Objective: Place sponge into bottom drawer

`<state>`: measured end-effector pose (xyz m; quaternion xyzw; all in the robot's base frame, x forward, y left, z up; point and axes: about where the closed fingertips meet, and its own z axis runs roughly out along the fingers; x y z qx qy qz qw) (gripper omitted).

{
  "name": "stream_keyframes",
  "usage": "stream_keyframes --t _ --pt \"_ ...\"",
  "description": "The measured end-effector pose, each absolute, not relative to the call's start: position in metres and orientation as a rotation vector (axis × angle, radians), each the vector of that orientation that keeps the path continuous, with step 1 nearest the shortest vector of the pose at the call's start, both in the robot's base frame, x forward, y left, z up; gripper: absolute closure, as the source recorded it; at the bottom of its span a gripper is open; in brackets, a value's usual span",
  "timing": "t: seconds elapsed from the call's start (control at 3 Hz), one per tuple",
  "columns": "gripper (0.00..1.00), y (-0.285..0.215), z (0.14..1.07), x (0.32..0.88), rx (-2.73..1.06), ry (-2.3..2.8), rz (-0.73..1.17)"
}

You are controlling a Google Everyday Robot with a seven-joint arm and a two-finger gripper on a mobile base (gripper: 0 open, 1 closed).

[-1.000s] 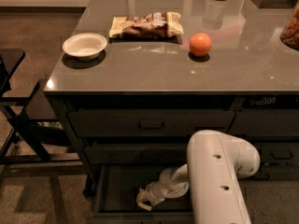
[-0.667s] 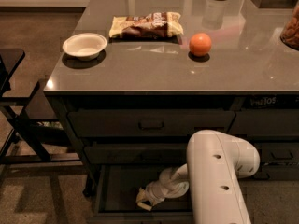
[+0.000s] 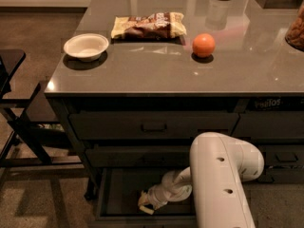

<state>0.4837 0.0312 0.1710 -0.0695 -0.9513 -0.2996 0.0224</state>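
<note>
The bottom drawer [image 3: 118,194] is pulled open below two shut handled drawers; its floor is flat and dark. My white arm reaches down into it from the right. My gripper [image 3: 146,204] is low inside the drawer, close to its floor near the front. A small pale yellow piece, the foam of the sponge [image 3: 142,201], shows at the gripper's tip. Its dark green top does not show. I cannot tell whether the sponge rests on the drawer floor.
On the grey counter [image 3: 142,75] are a white bowl [image 3: 86,46], a crinkled snack bag [image 3: 147,25] and an orange [image 3: 204,45]. A dark folding chair [image 3: 19,122] stands at the left, beside the drawers. The white arm [image 3: 221,184] covers the drawer's right part.
</note>
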Motion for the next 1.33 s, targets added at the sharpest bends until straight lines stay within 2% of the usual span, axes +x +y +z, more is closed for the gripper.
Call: stream_keyframes --t 0.67,1.0,1.33 --pt "0.11 0.0312 0.171 0.4837 -0.215 -2.946 -0.928" --pt "0.0 0.0313 0.1709 0.4836 -0.215 -2.946 -0.928" --pt "0.0 0.0313 0.1709 0.4836 -0.215 -2.946 -0.928"
